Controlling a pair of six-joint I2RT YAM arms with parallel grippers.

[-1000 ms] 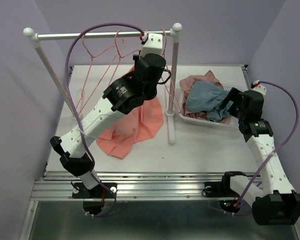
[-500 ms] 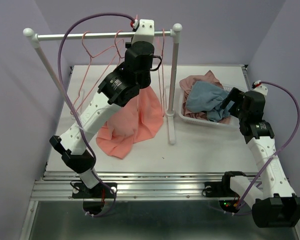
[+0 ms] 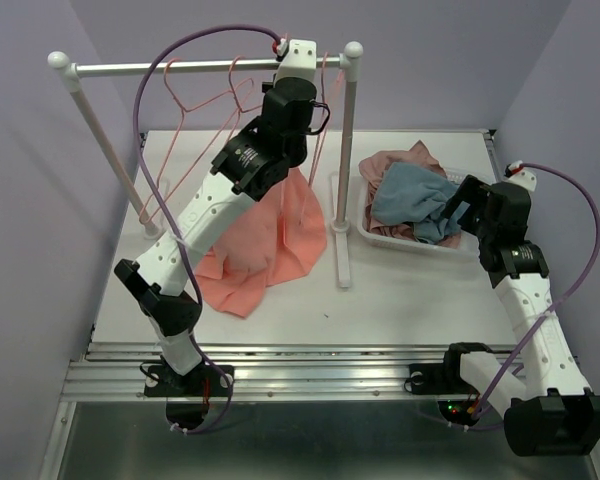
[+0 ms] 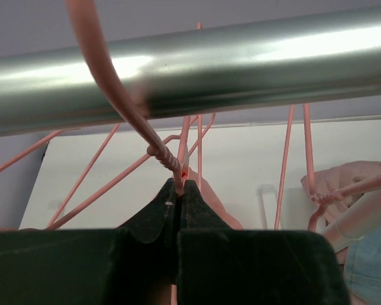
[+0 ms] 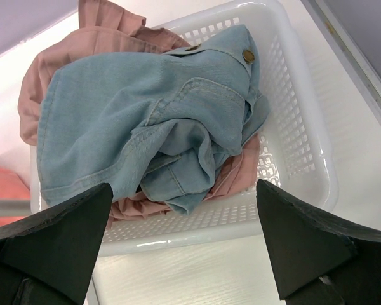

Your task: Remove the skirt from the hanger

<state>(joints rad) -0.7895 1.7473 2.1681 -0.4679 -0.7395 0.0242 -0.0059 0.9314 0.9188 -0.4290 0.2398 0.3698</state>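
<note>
Counting, we find one salmon skirt (image 3: 280,240) draped from beneath the single rail (image 3: 180,68) onto the white table (image 3: 410,290), and at least three pink hangers. At right, one basket (image 5: 305,127) holds two garments. Our left gripper (image 4: 180,190) is clamped on a hanger (image 4: 124,108) at its neck; our right gripper (image 5: 184,185) gapes wide above the basket. Lilac walls surround us.
</note>
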